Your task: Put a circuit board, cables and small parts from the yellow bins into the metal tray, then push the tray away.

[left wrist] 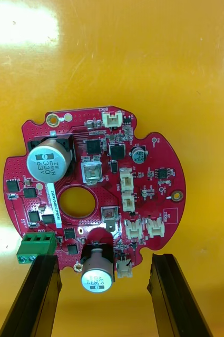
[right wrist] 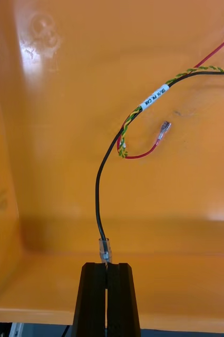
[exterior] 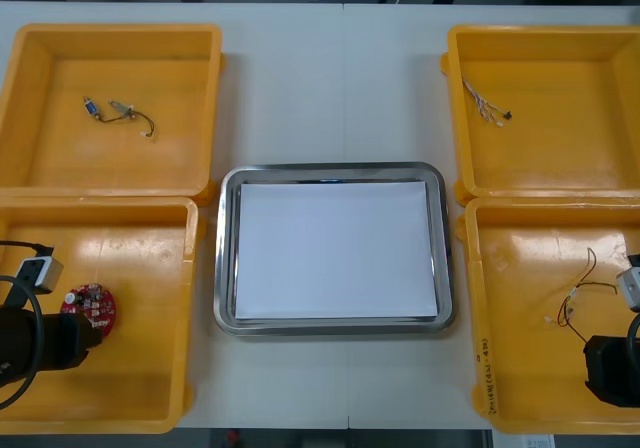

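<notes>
In the front view both arms are cut off by the picture's edge, and their dark bodies hide the fingers. The left gripper [left wrist: 105, 259] hangs over the near left yellow plastic bin [exterior: 150, 408], near its middle. Its fingers are spread wide and hold nothing, one on either side of the near edge of the round red circuit board [left wrist: 93, 189], which lies flat on the bin's floor. The board has a centre hole, a green terminal block, white sockets and two silver cans. The larger can reads "330", and a white strip label beside it is too fine to read. The right gripper [right wrist: 106, 266], over the near right yellow plastic bin [exterior: 520, 408], is pinched tight on the clear end piece of a thin black cable [right wrist: 98, 184] bundled with red and yellow-green strands. The lettering on its white sleeve is unclear, and the black handwriting on that bin's left rim is illegible. The shiny metal tray [exterior: 225, 258], white inside, sits mid-table between the bins
</notes>
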Controlling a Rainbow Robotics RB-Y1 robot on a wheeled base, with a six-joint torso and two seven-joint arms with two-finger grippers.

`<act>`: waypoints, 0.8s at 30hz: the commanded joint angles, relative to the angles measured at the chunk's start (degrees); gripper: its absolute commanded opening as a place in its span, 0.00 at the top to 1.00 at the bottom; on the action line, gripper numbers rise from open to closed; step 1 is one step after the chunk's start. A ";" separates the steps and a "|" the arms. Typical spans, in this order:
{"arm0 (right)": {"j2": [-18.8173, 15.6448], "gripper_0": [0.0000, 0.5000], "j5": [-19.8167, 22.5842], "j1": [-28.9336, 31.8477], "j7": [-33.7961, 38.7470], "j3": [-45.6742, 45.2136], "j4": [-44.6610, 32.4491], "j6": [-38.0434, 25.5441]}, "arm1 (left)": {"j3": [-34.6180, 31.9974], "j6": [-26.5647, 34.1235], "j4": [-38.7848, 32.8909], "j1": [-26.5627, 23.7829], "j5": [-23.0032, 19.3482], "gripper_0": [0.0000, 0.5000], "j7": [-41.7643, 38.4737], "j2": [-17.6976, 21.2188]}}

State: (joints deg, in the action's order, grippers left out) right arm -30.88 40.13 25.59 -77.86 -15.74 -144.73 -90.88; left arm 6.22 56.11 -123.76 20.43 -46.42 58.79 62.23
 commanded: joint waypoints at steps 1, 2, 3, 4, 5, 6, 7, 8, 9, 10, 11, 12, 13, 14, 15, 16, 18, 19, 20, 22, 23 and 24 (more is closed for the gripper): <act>0.91 1.00 0.82 2.80 2.54 -1.57 -2.04 0.71 | -1.91 -0.65 -1.66 0.49 0.19 0.00 5.72 2.28; 1.00 1.00 0.82 2.88 2.63 -1.57 -1.95 0.71 | -2.17 -0.65 -1.66 0.40 -0.08 0.00 5.63 2.28; 0.91 1.00 0.82 2.97 2.63 -1.57 -2.04 0.79 | -2.53 -0.56 -1.66 0.40 -0.43 0.00 5.63 2.19; 0.91 1.00 0.82 2.97 2.72 -1.57 -2.04 0.79 | -2.88 -0.56 -1.75 0.40 -0.69 0.00 5.54 2.28; 0.91 1.00 0.82 2.97 2.81 -1.57 -1.95 0.88 | -3.14 -0.38 -1.84 0.40 -1.04 0.00 5.63 2.28; 1.00 1.00 0.74 2.88 2.81 -1.57 -1.95 1.06 | -3.84 0.06 -1.92 0.23 -2.19 0.00 5.72 2.28; 1.00 1.00 0.65 2.88 2.89 -1.49 -2.04 1.15 | -4.20 0.50 -1.92 0.05 -2.71 0.00 5.81 2.28; 0.91 1.00 0.56 2.80 2.98 -1.49 -1.95 1.06 | -5.16 1.64 -2.36 -0.13 -3.94 0.00 5.90 2.28; 1.00 1.00 0.56 2.71 3.07 -1.49 -1.95 1.15 | -6.13 3.13 -2.80 -0.21 -4.82 0.00 5.98 2.28; 0.91 1.00 0.56 2.62 3.07 -1.49 -1.95 1.15 | -6.57 3.83 -3.24 -0.30 -5.26 0.00 6.07 2.28; 1.00 1.00 0.47 2.53 3.16 -1.49 -1.95 1.06 | -7.71 5.50 -4.12 -0.30 -5.53 0.00 6.07 2.28; 0.91 1.00 0.47 2.44 3.25 -1.49 -1.95 1.06 | -8.68 7.09 -5.00 -0.30 -5.70 0.00 5.98 2.28; 0.91 1.00 0.38 2.36 3.25 -1.49 -1.95 1.06 | -9.21 7.79 -5.44 -0.30 -5.88 0.00 6.07 2.28; 0.91 1.00 0.38 2.27 3.33 -1.49 -1.95 1.06 | -10.17 9.20 -6.41 -0.30 -6.14 0.00 5.98 2.28; 0.91 0.85 0.30 2.18 3.42 -1.49 -1.95 1.06 | -11.14 10.60 -7.20 -0.30 -6.41 0.00 5.98 2.37; 1.00 0.71 0.21 2.18 3.51 -1.49 -1.95 1.06 | -11.58 11.22 -7.55 -0.30 -6.49 0.00 6.07 2.37; 1.00 0.22 0.03 2.09 3.69 -1.49 -1.95 1.06 | -13.25 13.33 -9.04 -0.30 -7.11 0.00 6.25 2.63; 0.91 0.14 0.03 2.09 3.77 -1.49 -1.95 1.06 | -13.69 13.85 -9.39 -0.30 -7.28 0.00 6.25 2.63; 0.91 0.03 -0.14 2.09 3.95 -1.49 -1.95 1.06 | -14.57 14.82 -9.92 -0.39 -7.81 0.00 6.34 2.81; 0.91 0.00 -0.14 2.00 4.12 -1.49 -1.95 1.06 | -16.15 16.05 -10.36 -0.48 -9.57 0.00 6.60 3.16; 0.91 0.00 -0.06 1.92 4.21 -1.49 -1.95 0.97 | -17.47 17.02 -10.71 -0.56 -10.80 0.00 6.86 3.42; 0.91 0.00 -0.14 1.83 4.39 -1.49 -2.04 1.06 | -18.61 17.90 -10.89 -0.56 -11.77 0.00 7.04 3.69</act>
State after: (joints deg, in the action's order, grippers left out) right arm -30.59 40.33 26.78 -75.50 -15.74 -144.74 -90.30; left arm -8.21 71.81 -132.57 20.39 -55.70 58.80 62.78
